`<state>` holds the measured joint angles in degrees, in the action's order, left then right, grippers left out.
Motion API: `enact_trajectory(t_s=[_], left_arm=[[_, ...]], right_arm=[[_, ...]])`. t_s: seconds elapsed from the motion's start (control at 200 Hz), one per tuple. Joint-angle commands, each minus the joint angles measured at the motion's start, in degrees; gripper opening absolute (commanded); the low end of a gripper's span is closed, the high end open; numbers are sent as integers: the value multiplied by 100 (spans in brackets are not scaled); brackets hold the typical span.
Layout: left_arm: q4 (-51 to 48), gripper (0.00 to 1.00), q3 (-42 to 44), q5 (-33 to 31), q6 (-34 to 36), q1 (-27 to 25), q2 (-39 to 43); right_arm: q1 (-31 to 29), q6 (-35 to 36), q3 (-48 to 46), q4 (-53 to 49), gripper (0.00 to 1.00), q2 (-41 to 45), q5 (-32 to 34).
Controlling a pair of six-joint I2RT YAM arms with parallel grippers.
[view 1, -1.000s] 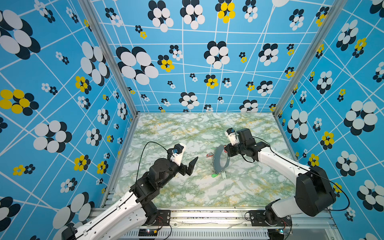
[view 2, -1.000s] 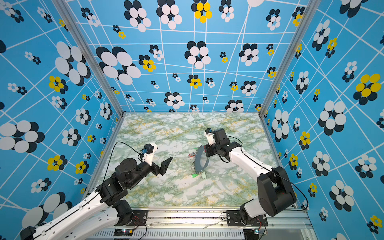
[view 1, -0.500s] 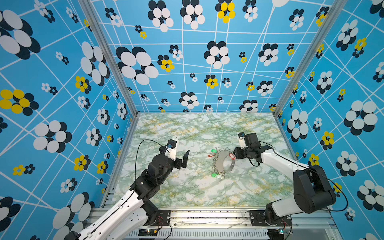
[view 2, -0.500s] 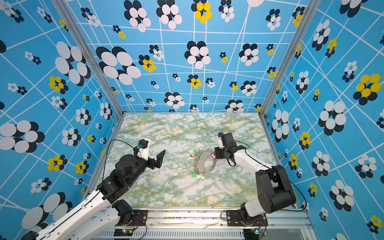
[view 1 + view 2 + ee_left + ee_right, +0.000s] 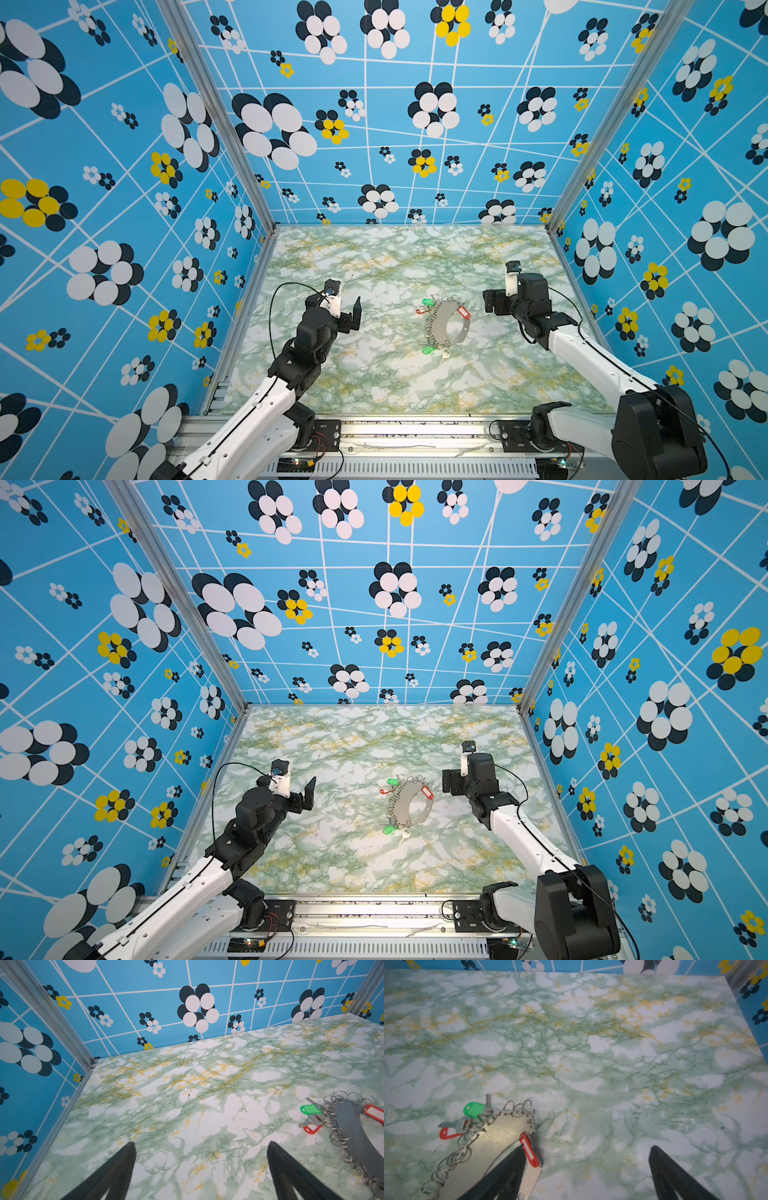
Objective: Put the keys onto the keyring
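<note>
Looking past your right gripper [image 5: 586, 1147], you see jaws spread wide, holding nothing. The keyring [image 5: 500, 1132] lies flat just outside one finger, red and green keys [image 5: 473, 1108] at its rim. Your left gripper [image 5: 200, 1143] is spread too, with the keyring well aside.

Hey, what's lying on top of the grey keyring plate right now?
One red tag lies across one arm of the grey keyring. Anything beneath the keyring is hidden.

Blue walls [image 5: 374, 124] w/ white grid lines & black, white, yellow flower dots; green-white marble floor [image 5: 374, 257] lower centre; metal corner posts [image 5: 222, 120].
</note>
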<state>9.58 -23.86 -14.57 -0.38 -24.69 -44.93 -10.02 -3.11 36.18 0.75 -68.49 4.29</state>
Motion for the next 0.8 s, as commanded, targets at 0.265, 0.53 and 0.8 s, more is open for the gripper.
enact_trajectory(t_s=[0.265,0.53,0.8], left_arm=[[2369,100,534,980,234,1175,-1209],[3875,100,888,1039,889,1453,-2274],[4522,100,802,1323,648,1815,-3237]], right_arm=[[522,560,-1063,3110,98,-555,629],[545,614,-1425,4184,99,-1049,792],[547,549,-1705,4726,99,-1008,683]])
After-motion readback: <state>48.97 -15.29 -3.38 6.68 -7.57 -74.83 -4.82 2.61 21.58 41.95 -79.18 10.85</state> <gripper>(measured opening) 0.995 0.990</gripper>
